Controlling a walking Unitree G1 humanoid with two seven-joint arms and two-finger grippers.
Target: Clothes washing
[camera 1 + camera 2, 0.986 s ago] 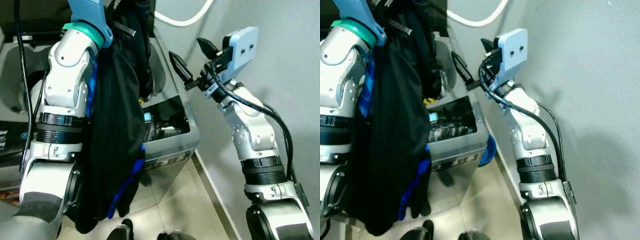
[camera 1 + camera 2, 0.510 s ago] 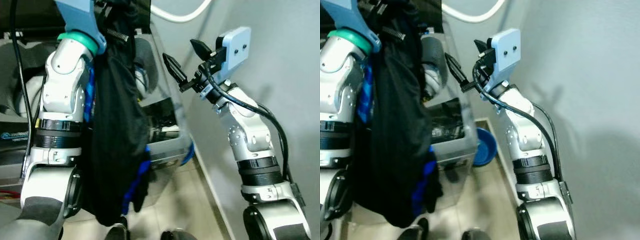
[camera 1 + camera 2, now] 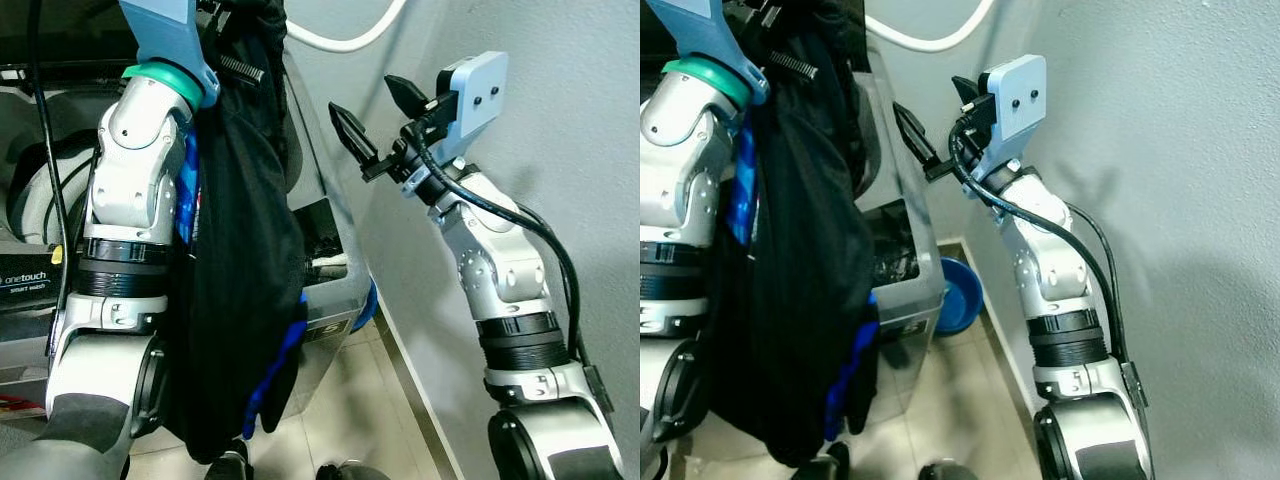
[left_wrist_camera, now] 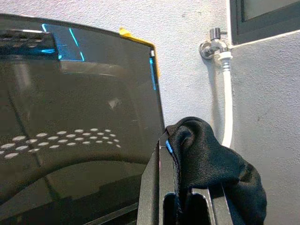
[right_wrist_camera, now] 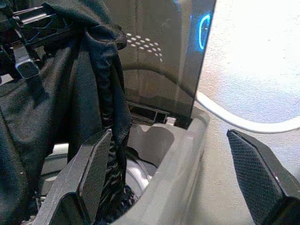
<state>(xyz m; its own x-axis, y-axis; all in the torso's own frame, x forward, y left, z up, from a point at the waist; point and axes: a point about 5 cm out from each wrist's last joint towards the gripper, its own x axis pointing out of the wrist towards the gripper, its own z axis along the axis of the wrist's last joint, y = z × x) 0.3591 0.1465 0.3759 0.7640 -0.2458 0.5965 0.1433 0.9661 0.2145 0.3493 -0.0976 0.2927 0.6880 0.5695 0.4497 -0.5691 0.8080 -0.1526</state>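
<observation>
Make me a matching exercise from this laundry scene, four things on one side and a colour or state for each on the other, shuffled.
Things:
1. garment
2. hose
3. basin
4. right end effector

Descriptions:
A. blue, on the floor beside the washer
B. open, holding nothing, near the wall
C. black with blue trim, hanging from the left end effector
D. white, curving along the wall

Pairs: 1-C, 2-D, 3-A, 4-B
</observation>
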